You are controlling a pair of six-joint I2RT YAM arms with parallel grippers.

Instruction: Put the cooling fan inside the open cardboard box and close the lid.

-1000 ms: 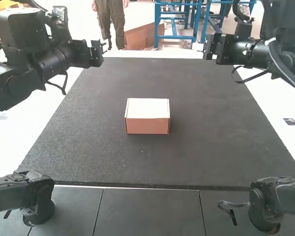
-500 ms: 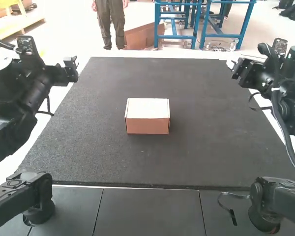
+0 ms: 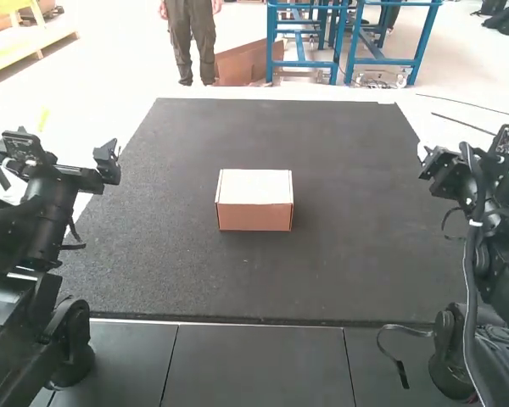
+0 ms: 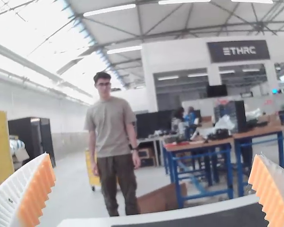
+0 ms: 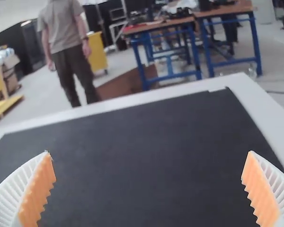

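Nearest the table's front edge, smooth dark panels (image 3: 254, 365) lay flat, with black, rounded arm bases (image 3: 64, 343) at either corner. Just beyond, the left gripper (image 3: 107, 161) hung just off the mat's left edge and the right gripper (image 3: 435, 170) just off its right edge, both well apart from the box. Each had its white, ribbed fingers (image 4: 23, 198) with saw-toothed orange pads (image 5: 260, 189) spread wide, holding nothing. Farther on, at the middle of the coarse, grainy black mat (image 3: 348, 212), sat the cardboard box (image 3: 254, 200): a plain tan rectangular carton, flat-sided and sharp-edged, its lid down flush, resting squarely on the mat.
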